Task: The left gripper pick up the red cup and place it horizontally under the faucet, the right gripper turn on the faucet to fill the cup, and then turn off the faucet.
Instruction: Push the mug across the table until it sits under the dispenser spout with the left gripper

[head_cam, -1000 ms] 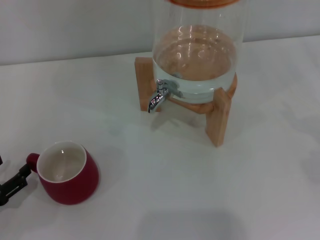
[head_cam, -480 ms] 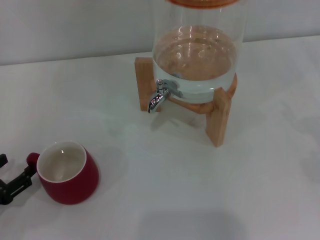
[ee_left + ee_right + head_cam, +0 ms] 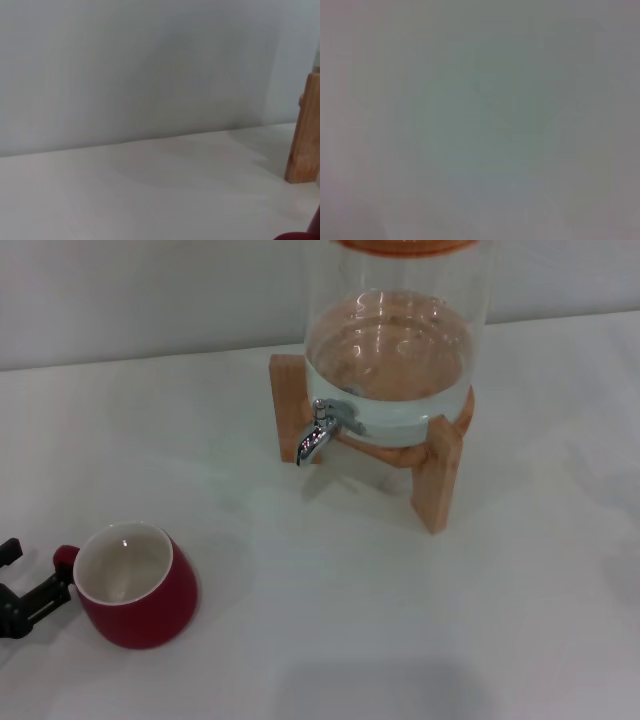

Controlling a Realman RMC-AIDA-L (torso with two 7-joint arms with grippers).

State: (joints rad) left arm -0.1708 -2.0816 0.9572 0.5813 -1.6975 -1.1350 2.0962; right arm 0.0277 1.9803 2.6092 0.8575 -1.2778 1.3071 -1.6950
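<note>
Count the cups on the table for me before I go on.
1. The red cup stands upright near the table's front left, its handle toward the left gripper, well short of the faucet. The jar and stand could hide something behind them.

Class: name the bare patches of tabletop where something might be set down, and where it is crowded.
Bare: the wide stretch between the red cup and the wooden stand, including under the faucet; also right of the stand. Crowded: the cup's handle, where the left tool sits.
</note>
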